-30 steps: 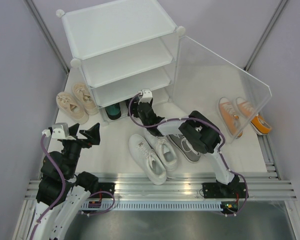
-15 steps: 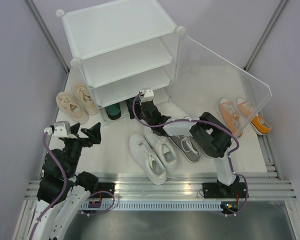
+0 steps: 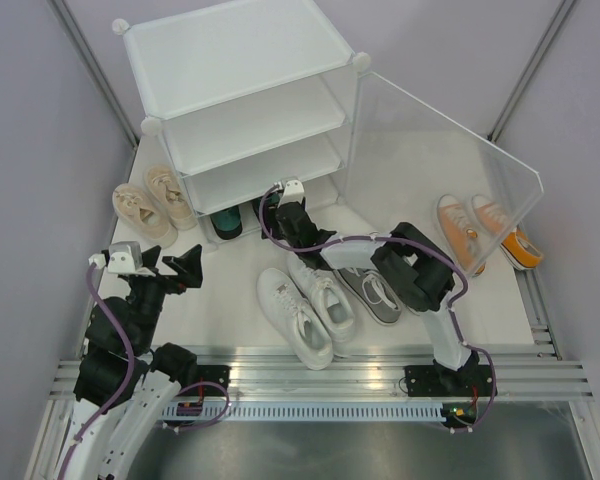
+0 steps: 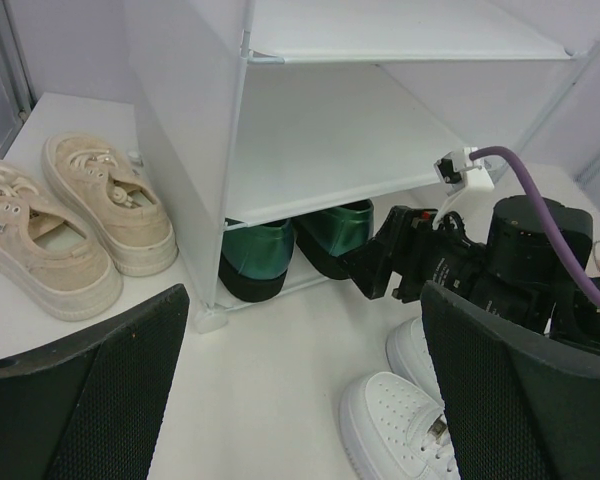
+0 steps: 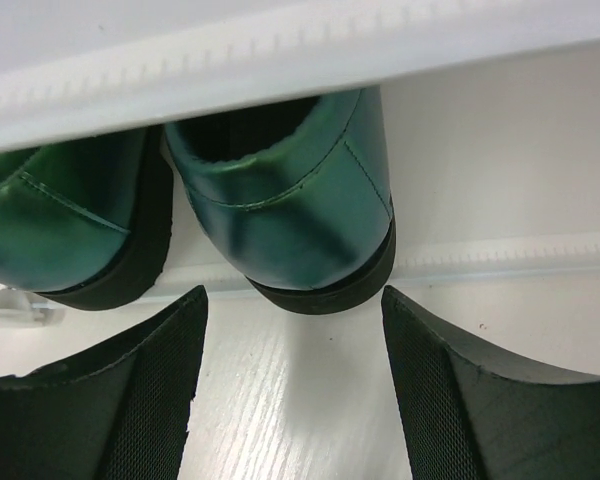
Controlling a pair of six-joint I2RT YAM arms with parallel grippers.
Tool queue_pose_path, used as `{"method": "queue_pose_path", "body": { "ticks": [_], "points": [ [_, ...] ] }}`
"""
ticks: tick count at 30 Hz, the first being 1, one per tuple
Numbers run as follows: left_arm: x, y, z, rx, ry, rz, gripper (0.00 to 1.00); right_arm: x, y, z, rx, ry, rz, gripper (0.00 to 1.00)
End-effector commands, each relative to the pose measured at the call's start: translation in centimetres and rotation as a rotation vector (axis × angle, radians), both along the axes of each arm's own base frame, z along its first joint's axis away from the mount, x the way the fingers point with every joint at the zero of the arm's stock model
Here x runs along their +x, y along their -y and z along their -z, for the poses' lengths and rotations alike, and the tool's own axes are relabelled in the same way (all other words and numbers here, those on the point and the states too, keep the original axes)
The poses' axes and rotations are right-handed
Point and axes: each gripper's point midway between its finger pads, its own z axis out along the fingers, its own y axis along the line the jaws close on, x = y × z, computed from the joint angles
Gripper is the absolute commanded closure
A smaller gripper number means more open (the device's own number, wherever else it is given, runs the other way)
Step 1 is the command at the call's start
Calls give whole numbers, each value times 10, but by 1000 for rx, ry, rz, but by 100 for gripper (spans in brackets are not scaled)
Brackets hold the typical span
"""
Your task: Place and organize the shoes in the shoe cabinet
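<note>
The white shoe cabinet stands at the back with three tiers. A pair of dark green shoes sits in its bottom tier, heels outward, and shows in the left wrist view and the right wrist view. My right gripper is open and empty just in front of the right green shoe's heel. My left gripper is open and empty above the floor, left of the white shoes. White pair, grey shoe, orange pair and beige pair lie on the floor.
The cabinet's clear door panel swings open to the right, between the right arm and the orange pair. Grey walls close in both sides. A metal rail runs along the near edge.
The right arm's elbow has swung to the right and its gripper has moved only slightly. The left arm has barely moved.
</note>
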Motion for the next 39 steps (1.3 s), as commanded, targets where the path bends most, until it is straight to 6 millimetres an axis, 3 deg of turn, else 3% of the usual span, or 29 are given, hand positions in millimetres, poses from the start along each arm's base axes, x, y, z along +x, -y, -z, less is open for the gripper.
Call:
{"method": "queue_pose_path", "body": {
  "ticks": [1, 13, 20, 32, 39],
  "points": [
    [3, 2, -2, 24, 8, 7, 0, 14, -5, -3, -16, 45, 14, 26],
    [5, 5, 1, 30, -6, 18, 0, 22, -33, -27, 64, 109, -63, 41],
    [5, 5, 1, 30, -6, 19, 0, 24, -48, -37, 100, 119, -104, 42],
    [5, 5, 1, 32, -5, 19, 0, 15, -52, -36, 145, 104, -142, 44],
    [4, 4, -1, 30, -1, 18, 0, 11, -52, -50, 182, 114, -158, 44]
  ]
}}
